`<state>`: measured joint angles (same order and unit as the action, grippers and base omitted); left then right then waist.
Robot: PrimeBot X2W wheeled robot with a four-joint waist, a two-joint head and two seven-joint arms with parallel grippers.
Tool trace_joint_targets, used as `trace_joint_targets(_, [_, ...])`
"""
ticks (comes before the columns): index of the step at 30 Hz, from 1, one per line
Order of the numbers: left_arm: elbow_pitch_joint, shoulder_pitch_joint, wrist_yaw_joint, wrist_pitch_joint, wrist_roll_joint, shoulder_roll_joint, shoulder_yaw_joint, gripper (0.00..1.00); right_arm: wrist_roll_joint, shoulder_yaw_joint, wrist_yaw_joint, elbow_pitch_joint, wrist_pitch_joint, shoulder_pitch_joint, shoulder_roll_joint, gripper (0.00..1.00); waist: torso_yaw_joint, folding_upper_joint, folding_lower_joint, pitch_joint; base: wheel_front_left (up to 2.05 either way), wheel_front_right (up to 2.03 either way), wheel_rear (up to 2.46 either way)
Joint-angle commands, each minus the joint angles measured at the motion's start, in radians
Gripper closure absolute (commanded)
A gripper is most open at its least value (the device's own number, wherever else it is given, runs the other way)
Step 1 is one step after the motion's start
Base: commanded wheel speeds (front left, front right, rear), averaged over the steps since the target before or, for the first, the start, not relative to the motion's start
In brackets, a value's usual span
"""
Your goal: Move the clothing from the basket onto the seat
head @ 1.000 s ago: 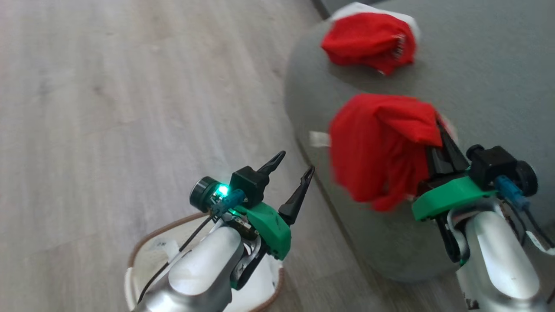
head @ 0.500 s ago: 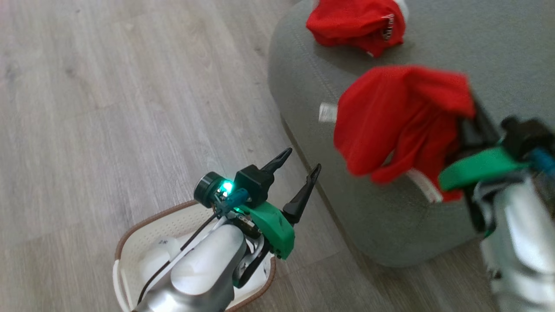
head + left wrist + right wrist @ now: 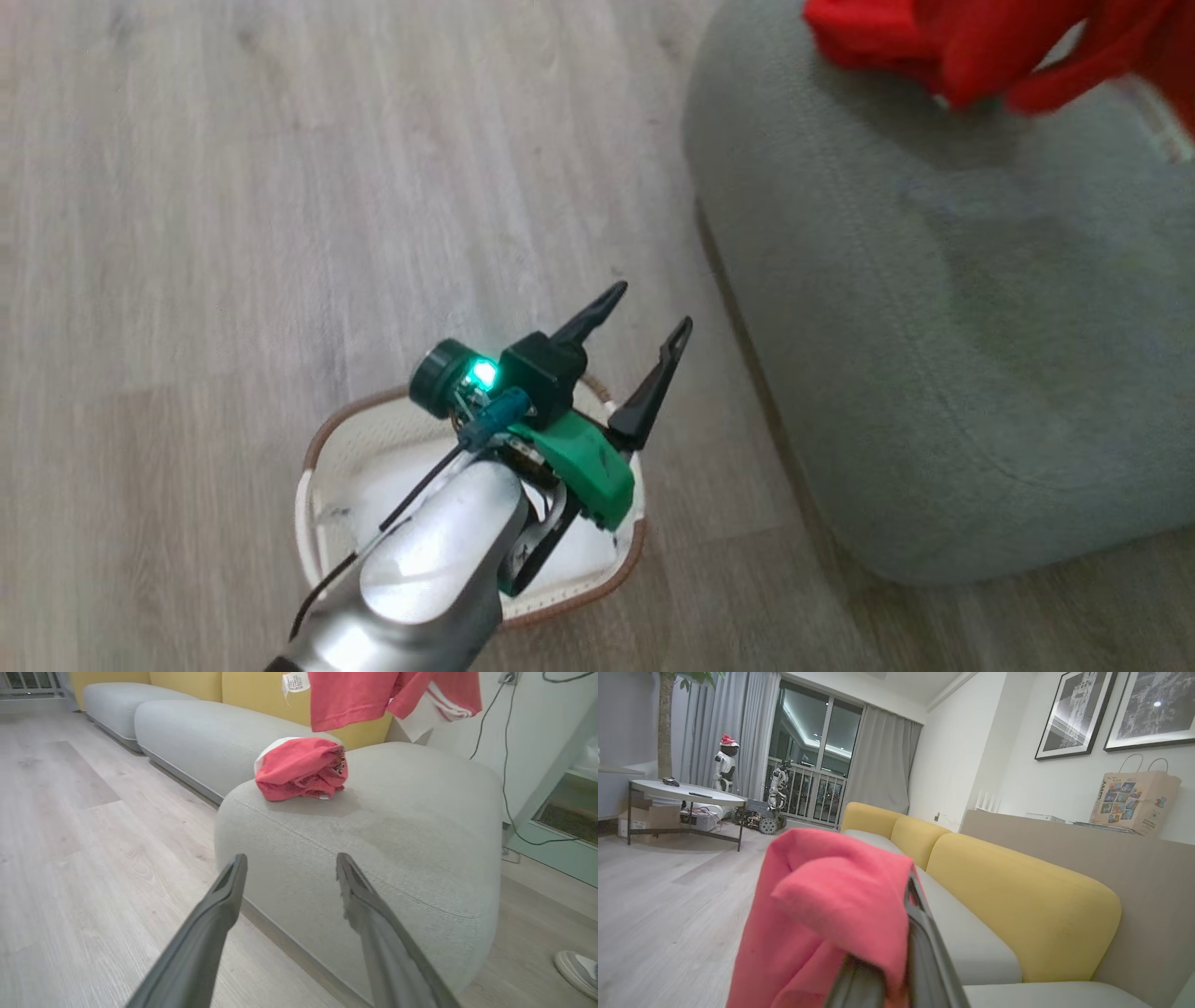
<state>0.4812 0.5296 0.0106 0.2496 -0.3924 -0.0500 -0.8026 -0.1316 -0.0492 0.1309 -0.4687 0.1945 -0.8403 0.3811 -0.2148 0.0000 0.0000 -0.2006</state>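
Note:
One piece of the red clothing (image 3: pixel 301 767) lies bunched on the grey-green seat (image 3: pixel 411 826). A second red piece with white side stripes (image 3: pixel 373 695) hangs in the air above it. That piece (image 3: pixel 831 905) drapes over my right gripper (image 3: pixel 909 896), which is shut on it. Blurred red cloth (image 3: pixel 980 37) shows over the seat (image 3: pixel 934 327) at the top right of the head view. My left gripper (image 3: pixel 646 310) is open and holds nothing, just above the white basket (image 3: pixel 317 457) on the floor. My left arm hides much of the basket's inside.
Wooden floor lies left of the seat. Yellow sofa backs (image 3: pixel 1017 896) and further grey cushions (image 3: pixel 196 737) run behind it. A shoe (image 3: pixel 577 970) is on the floor to the right, and cables (image 3: pixel 504 788) hang along the wall. A round table (image 3: pixel 682 793) stands far off.
The head camera has shifted. My right arm has carried the red garment up and farther over the seat, out past the head view's top right. The left gripper stays open over the basket.

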Motion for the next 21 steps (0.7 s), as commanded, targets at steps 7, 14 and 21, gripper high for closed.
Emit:
trace_joint_targets(7, [-0.070,0.081,0.011,0.012,0.041,-0.028,0.038,0.00,0.041,-0.023,0.000,-0.113,-0.005,-0.217,0.113,1.00,0.110,0.0000,0.0000,-0.128,0.00,0.00,0.00])
trace_joint_targets(14, [-0.147,0.132,0.027,0.010,0.075,-0.062,0.049,0.00,0.175,-0.134,0.000,-0.280,0.036,-0.331,0.137,1.00,0.161,0.0000,0.0000,-0.257,0.00,0.00,0.00])
trace_joint_targets(21, [-0.185,0.150,0.037,0.006,0.087,-0.081,0.049,0.00,0.310,-0.285,0.000,-0.386,0.064,-0.309,0.078,1.00,0.188,0.0000,0.0000,-0.331,0.00,0.00,0.00])
